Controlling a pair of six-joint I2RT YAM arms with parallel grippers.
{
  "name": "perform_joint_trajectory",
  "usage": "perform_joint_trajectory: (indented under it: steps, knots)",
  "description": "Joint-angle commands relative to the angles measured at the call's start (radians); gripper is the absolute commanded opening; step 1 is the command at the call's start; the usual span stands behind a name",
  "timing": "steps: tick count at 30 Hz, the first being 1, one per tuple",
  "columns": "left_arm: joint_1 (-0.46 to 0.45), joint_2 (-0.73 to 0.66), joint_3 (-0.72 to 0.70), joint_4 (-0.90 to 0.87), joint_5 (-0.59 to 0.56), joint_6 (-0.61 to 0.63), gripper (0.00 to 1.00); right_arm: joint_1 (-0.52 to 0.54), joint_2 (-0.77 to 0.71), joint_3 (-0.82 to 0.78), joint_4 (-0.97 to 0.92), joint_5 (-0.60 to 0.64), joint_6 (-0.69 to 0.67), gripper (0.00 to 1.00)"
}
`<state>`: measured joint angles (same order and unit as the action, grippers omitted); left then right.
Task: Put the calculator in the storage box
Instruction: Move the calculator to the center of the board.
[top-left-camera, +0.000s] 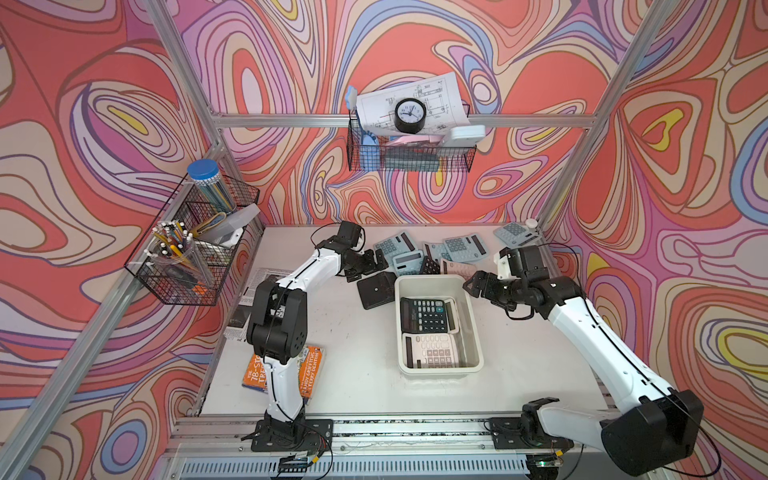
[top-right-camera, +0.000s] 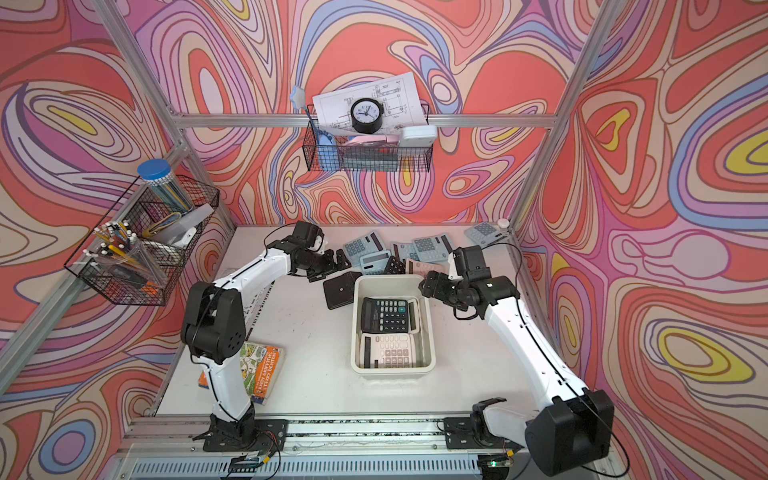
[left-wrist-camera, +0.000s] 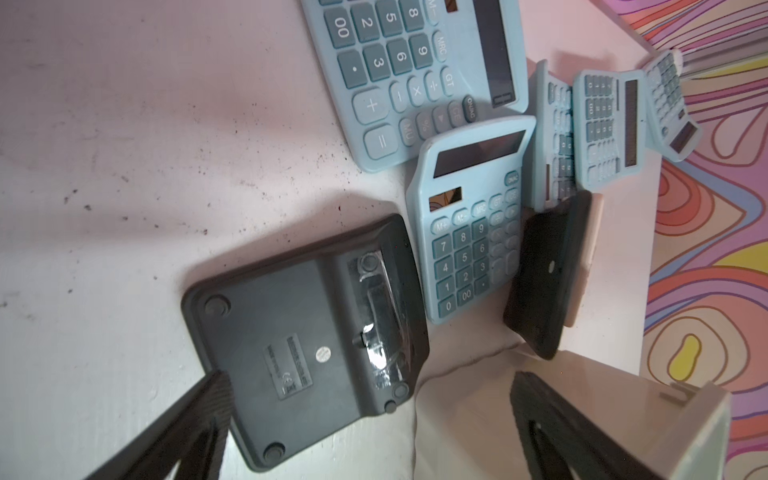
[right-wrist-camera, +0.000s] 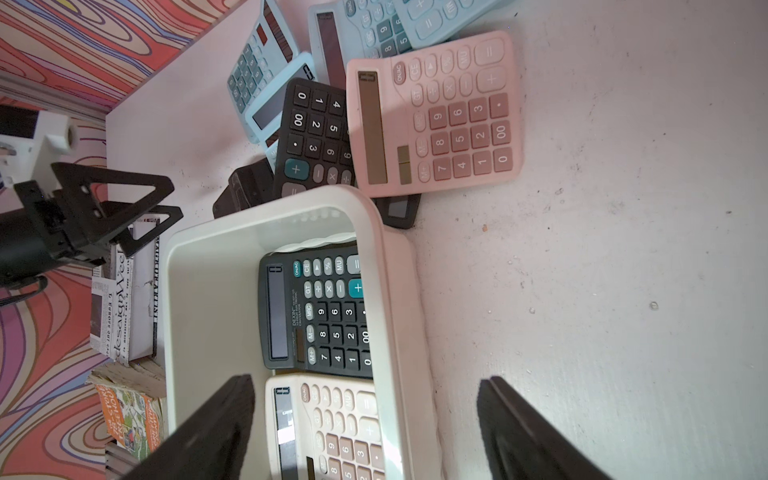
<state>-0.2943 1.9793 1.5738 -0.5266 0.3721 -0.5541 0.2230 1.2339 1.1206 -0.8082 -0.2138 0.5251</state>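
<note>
Jaws apart and empty, the left gripper (top-left-camera: 372, 264) hovers nearest a face-down black calculator (top-left-camera: 376, 291) on the bench (top-left-camera: 332, 332), at its six o'clock and ten o'clock of the storage box (top-left-camera: 440, 372); the right gripper (top-left-camera: 473, 284) is also spread and empty.

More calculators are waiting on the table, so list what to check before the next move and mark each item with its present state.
1. Left hand open: ok, jaws wide over the face-down black calculator.
2. That calculator uncovered: ok, nothing lies on it.
3. Right hand empty: ok, jaws apart, nothing between them.
4. Right hand clear of the storage box: cannot tell; it hangs by the far right corner.
5. Free floor in the box: not ok; the face-up black calculator and the cream calculator cover it.
</note>
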Motion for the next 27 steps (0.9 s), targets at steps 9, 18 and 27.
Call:
perform_joint_trajectory:
  steps: [9,18,27]
  knots:
    - [-0.077,0.193,0.234,-0.239,-0.251,0.167,0.95,-0.018,0.104,0.063,0.009,-0.002,-0.002,0.86]
    - [-0.126,0.262,0.257,-0.266,-0.314,0.204,0.93,-0.019,0.123,0.051,0.037,-0.037,0.012,0.86]
    - [-0.126,0.177,0.115,-0.25,-0.437,0.185,0.85,-0.02,0.107,0.04,0.038,-0.065,0.008,0.87]
